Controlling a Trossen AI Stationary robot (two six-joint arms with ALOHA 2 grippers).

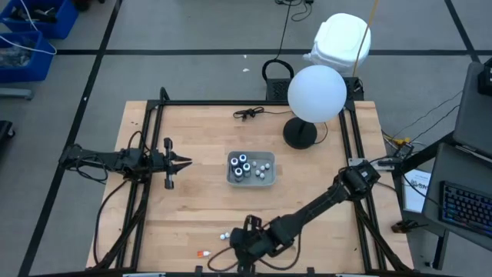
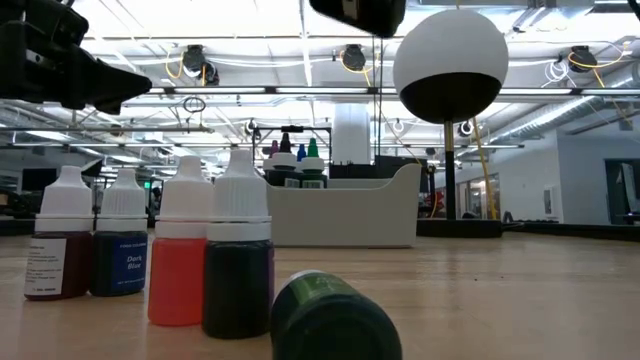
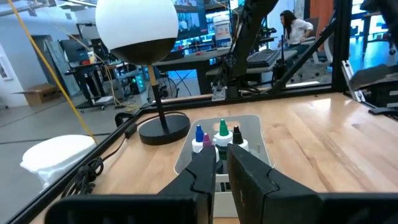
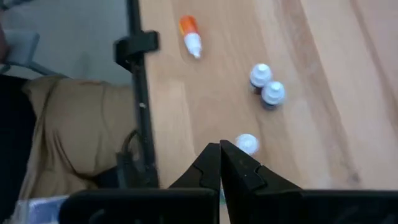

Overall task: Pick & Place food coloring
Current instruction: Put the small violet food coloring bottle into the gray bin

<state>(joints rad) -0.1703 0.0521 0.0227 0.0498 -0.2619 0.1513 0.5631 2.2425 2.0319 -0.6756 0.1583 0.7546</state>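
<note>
The grey tray (image 1: 251,178) sits mid-table and holds several dark food coloring bottles (image 1: 242,165) standing upright; their coloured tips (image 3: 222,129) show in the left wrist view. More small white-capped bottles (image 1: 224,234) stand near the table's near edge. An orange one (image 1: 204,252) lies on its side (image 4: 189,34). My right gripper (image 4: 220,148) hovers shut over this group, with a white cap (image 4: 247,143) just beside its tips. My left gripper (image 1: 187,161) waits left of the tray, pointing at it, with its fingers (image 3: 222,163) a narrow gap apart.
A lamp with a white globe (image 1: 316,92) on a black base (image 1: 300,135) stands behind the tray. A black cable (image 1: 247,114) lies at the far edge. Black frame rails (image 4: 138,93) run along the table's sides. In the low view, upright bottles (image 2: 180,255) and a lying dark one (image 2: 335,318) fill the foreground.
</note>
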